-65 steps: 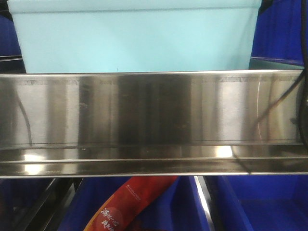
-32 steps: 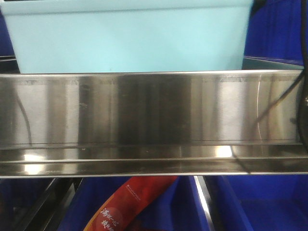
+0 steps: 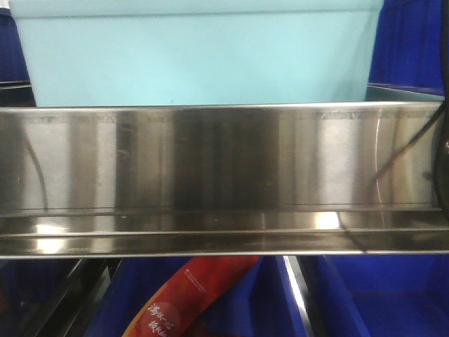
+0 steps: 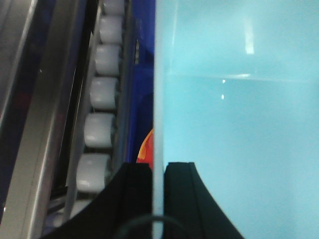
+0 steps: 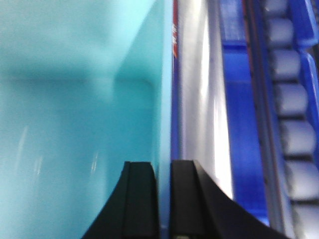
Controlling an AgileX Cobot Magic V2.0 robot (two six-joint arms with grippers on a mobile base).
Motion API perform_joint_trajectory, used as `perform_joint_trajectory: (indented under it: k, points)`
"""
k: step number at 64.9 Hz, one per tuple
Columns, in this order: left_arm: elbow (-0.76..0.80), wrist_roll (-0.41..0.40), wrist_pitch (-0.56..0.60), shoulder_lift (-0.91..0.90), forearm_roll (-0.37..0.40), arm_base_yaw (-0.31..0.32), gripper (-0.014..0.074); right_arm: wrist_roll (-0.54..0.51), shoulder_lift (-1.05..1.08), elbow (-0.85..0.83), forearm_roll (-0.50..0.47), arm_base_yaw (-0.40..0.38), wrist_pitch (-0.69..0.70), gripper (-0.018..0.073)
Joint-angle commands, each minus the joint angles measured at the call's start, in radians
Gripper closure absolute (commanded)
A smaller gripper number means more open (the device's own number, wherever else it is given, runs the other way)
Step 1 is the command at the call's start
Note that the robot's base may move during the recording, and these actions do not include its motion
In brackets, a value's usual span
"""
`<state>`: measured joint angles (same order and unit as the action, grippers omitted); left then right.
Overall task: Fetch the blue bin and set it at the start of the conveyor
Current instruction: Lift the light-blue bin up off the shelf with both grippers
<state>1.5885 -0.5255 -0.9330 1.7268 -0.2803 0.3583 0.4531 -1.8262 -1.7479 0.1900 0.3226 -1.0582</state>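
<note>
While the left fingers and right fingers each pinch a wall of the blue bin, it shows just above the stainless-steel shelf rail; grasp apparently made; carrying it to the unseen conveyor start remains

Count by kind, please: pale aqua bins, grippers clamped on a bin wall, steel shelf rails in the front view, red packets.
pale aqua bin: 1
grippers clamped on its walls: 2 (left gripper, right gripper)
steel shelf rail: 1
red packet: 1
Total: 5
</note>
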Motion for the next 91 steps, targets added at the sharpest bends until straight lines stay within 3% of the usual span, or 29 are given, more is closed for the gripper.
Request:
perform_joint_trajectory:
  k: [1, 16, 25, 30, 44, 68, 91]
  points:
    - [0.021, -0.015, -0.01, -0.054, -0.018, 0.025, 0.0708, 0.02, 0.063, -0.006, 0.029, 0.0, -0.001, 0.072]
    - [0.021, -0.088, -0.028, -0.178, -0.055, 0.064, 0.0708, 0.087, 0.179, 0.006, 0.124, 0.049, -0.013, 0.072]
    - [0.003, -0.167, -0.078, -0.244, -0.228, 0.143, 0.0708, 0.178, 0.258, 0.066, 0.214, 0.116, 0.004, 0.072]
    - [-0.03, -0.238, -0.073, -0.286, -0.283, 0.183, 0.0708, 0.202, 0.302, 0.105, 0.241, 0.146, 0.028, 0.072]
    - [-0.068, -0.267, -0.019, -0.385, -0.307, 0.248, 0.0708, 0.257, 0.43, 0.223, 0.326, 0.207, 0.042, 0.072]
    - [-0.068, -0.265, 0.009, -0.419, -0.312, 0.246, 0.0708, 0.257, 0.487, 0.22, 0.342, 0.207, 0.103, 0.072]
    - [0.06, -0.235, -0.002, -0.413, -0.309, 0.246, 0.0708, 0.204, 0.469, 0.078, 0.342, 0.207, 0.032, 0.072]
